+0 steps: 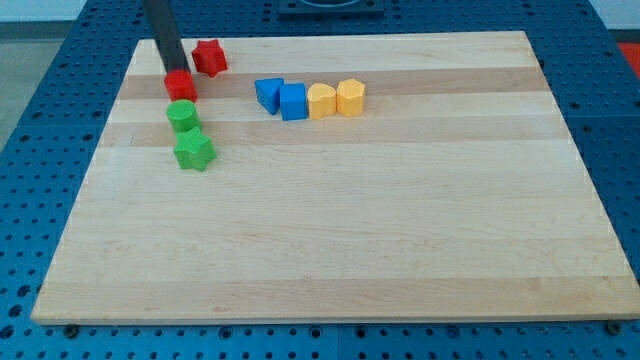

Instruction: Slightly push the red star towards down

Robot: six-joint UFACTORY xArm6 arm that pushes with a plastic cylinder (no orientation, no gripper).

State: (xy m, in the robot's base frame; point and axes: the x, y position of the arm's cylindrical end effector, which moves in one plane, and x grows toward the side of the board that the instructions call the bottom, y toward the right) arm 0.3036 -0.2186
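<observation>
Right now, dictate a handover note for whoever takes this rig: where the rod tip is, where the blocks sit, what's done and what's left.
My tip sits at the top edge of the small red round block, left of and slightly below the red star block, apparently not touching the star.
The star lies near the wooden board's top left.
Below the red round block: a green round block, then a green star block.
Done: no sign the star has been pushed down yet.
Left: bring the tip above the star and nudge it slightly toward the view's bottom.

Your rod (160, 30) leaves the view's top above the red cylinder (181, 86), covering that block's upper-left edge.
</observation>
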